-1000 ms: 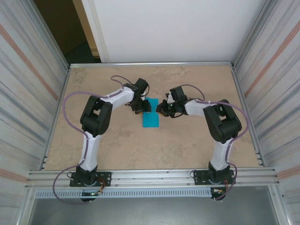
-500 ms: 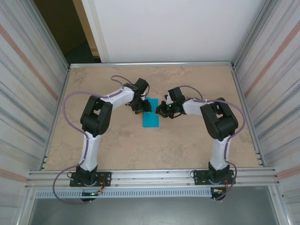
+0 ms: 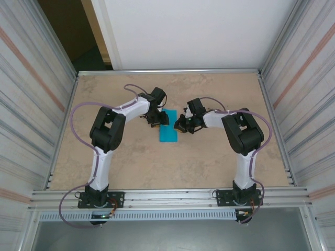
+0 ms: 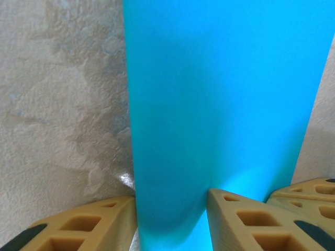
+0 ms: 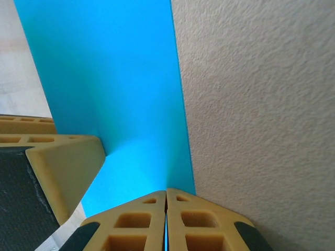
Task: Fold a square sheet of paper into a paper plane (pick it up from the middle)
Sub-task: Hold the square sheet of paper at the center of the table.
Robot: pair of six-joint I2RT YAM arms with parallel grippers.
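Across the middle of the top view lies the beige, mottled table (image 3: 220, 162), bordered left and right by ribbed metal wall panels (image 3: 31, 89). The white-and-black left arm (image 3: 107, 130) and right arm (image 3: 243, 133) rise from the bottom edge and bend inward toward the centre of the frame.

At centre frame the thin bright teal paper sheet (image 3: 168, 135) rests on the table, folded to a narrow upright rectangle. The left gripper (image 3: 157, 121) meets its upper left edge. The right gripper (image 3: 180, 125) meets its upper right edge.

Left wrist view: the teal paper sheet (image 4: 220, 104) fills the upper centre and runs down between the tan, cut-out fingers (image 4: 246, 222) at the bottom. The left gripper (image 4: 171, 196) is partly closed. A rounded fold of paper fills the gap and touches both fingers.

Right wrist view: the right gripper (image 5: 166, 192) sits at bottom centre, fingers pressed together near the right edge of the teal paper sheet (image 5: 115, 78). One left-gripper finger (image 5: 63, 162) presses the paper at lower left.
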